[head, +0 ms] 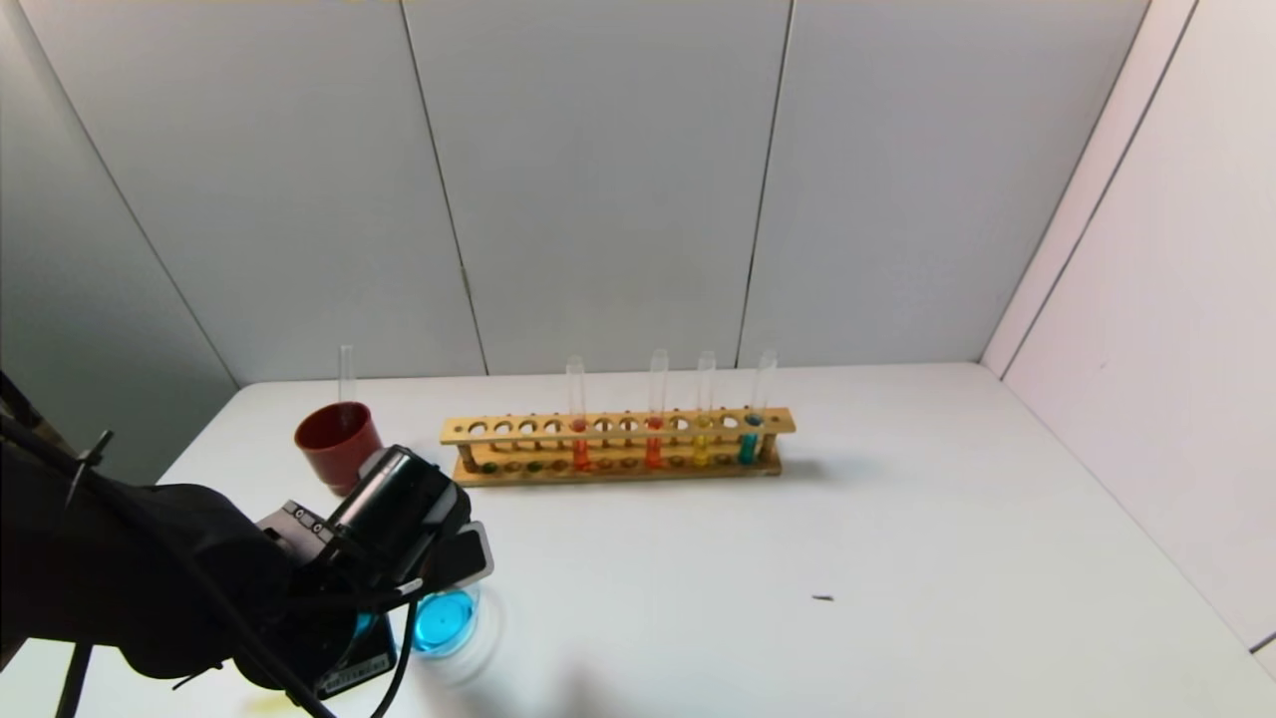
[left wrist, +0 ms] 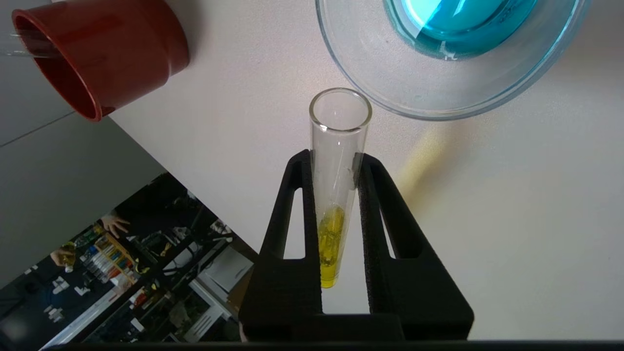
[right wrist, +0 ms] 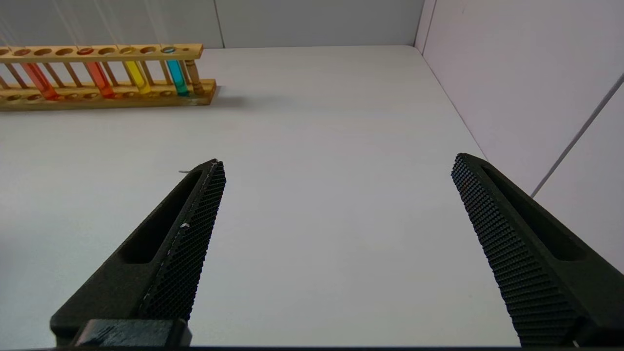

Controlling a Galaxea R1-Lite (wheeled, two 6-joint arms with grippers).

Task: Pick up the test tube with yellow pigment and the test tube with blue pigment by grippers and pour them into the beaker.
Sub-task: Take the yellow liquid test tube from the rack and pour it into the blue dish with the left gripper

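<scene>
My left gripper (left wrist: 335, 156) is shut on the test tube with yellow pigment (left wrist: 336, 195). The tube's open mouth stops just short of the beaker's rim, and the yellow liquid sits at its round end. The beaker (left wrist: 385, 87) holds blue liquid. In the head view it (head: 446, 620) stands at the front left, just beside the gripper's black body (head: 389, 529). A test tube with blue pigment (head: 750, 439) stands at the right end of the wooden rack (head: 618, 429), beside another yellow tube (head: 703, 444). My right gripper (right wrist: 336, 163) hangs open over bare table, holding nothing.
A dark red cup (head: 337, 444) with an empty tube (head: 346, 374) in it stands behind the beaker, left of the rack. Two orange-red tubes (head: 579, 449) are in the rack's middle. Walls close the table at the back and right. A small dark speck (head: 822, 598) lies mid-table.
</scene>
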